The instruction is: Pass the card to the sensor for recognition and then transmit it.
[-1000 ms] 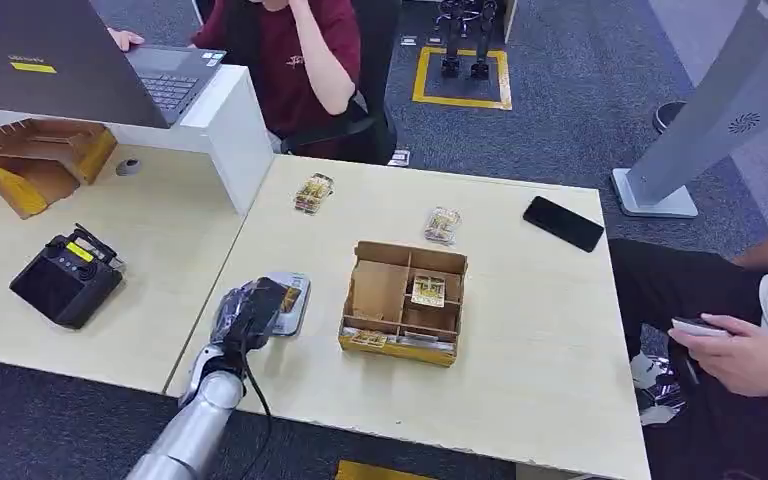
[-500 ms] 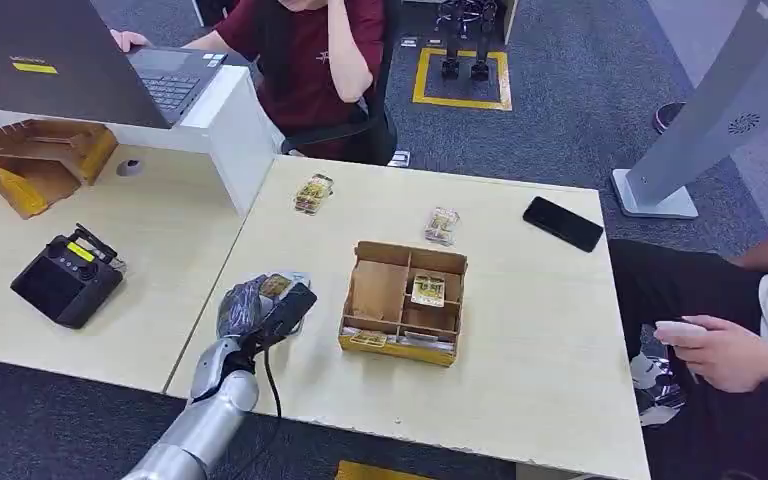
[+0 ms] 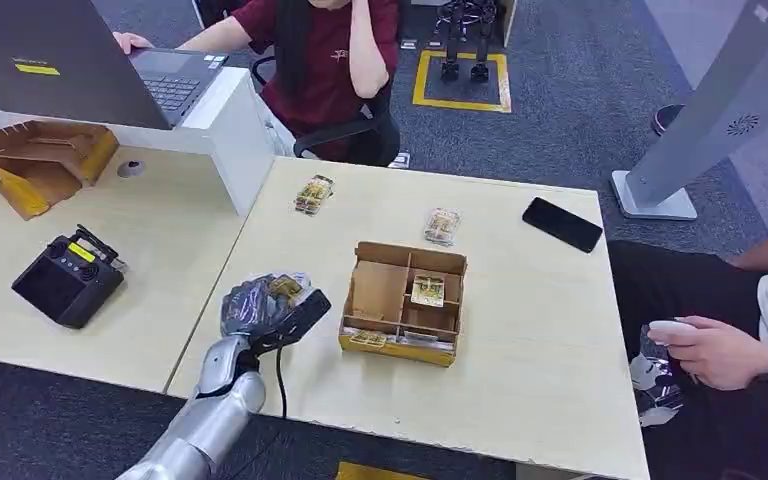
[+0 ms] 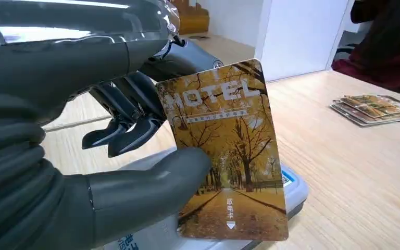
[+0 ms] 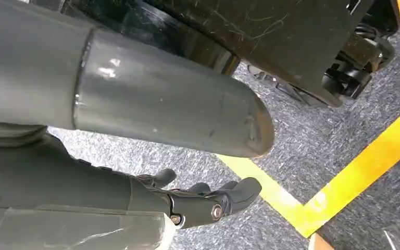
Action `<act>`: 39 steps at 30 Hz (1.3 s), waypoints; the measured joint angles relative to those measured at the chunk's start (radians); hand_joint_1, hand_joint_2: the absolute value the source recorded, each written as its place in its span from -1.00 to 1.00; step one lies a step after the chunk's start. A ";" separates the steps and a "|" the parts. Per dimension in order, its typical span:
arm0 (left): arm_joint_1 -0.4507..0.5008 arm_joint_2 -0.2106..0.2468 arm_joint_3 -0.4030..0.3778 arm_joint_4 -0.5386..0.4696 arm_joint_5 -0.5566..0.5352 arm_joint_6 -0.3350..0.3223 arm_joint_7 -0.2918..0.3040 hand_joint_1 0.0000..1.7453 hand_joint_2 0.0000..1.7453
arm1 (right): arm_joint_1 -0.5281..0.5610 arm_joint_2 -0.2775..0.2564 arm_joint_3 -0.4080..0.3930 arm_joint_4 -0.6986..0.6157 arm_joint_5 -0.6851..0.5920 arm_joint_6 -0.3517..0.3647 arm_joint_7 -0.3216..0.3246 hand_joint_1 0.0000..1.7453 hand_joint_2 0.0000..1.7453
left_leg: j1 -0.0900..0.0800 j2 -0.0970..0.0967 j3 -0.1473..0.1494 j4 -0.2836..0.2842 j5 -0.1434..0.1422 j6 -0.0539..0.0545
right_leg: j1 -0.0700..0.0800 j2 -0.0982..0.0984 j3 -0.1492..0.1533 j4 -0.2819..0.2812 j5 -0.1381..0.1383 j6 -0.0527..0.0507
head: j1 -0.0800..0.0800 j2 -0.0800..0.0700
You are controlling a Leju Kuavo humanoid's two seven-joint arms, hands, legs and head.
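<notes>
Golden autumn trees cover the hotel card, pinched between thumb and fingers of the left hand just above the grey sensor, so recognition looks in hand. Next comes carrying it onward, perhaps toward the cardboard tray. The right hand hangs unclenched over carpet

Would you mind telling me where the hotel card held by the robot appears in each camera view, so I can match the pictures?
Head view: the hotel card shows as a small golden patch in the left hand, near the table's left front.
Left wrist view: the hotel card stands mid-picture, pinched by the left hand.
Right wrist view: not in it.
Shared landmark: the grey sensor just behind the card.
</notes>
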 joint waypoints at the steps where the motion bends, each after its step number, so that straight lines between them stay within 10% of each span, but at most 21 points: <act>1: 0.000 -0.001 0.000 0.003 -0.011 0.003 0.004 1.00 1.00 | 0.000 0.000 0.000 0.000 0.000 0.000 -0.003 -1.00 -1.00 | 0.000 0.000 0.000 0.000 0.000 0.000 | 0.000 0.000 0.000 0.000 0.000 0.000 | 0.000 0.000; 21: 0.004 -0.003 0.005 0.016 -0.074 0.032 0.009 1.00 1.00 | -0.001 0.003 0.000 0.000 0.007 -0.001 -0.027 -1.00 -1.00 | 0.000 0.000 0.002 0.000 0.000 0.000 | 0.000 -0.001 0.003 0.000 0.000 0.000 | 0.000 0.000; 27: 0.092 -0.008 0.044 -0.135 0.469 -0.064 -0.402 1.00 1.00 | 0.001 0.003 0.000 0.000 0.008 -0.011 -0.040 -1.00 -1.00 | 0.000 0.000 0.000 0.000 0.000 0.000 | 0.000 0.000 0.000 0.000 0.000 0.000 | -0.001 0.000; 31: 0.158 -0.012 0.054 -0.343 0.731 -0.010 -0.546 1.00 1.00 | 0.003 0.003 -0.004 0.000 0.011 -0.020 -0.040 -1.00 -1.00 | 0.000 0.000 -0.004 0.000 0.001 0.000 | 0.000 0.000 -0.005 0.000 0.000 0.000 | 0.000 0.000; 39: 0.157 -0.002 0.088 -0.628 0.792 0.177 -0.625 1.00 1.00 | 0.003 0.003 -0.004 0.000 0.029 -0.014 -0.029 -1.00 -1.00 | 0.000 -0.001 -0.006 0.000 0.001 0.000 | 0.000 -0.001 -0.006 0.000 0.000 0.000 | 0.000 0.000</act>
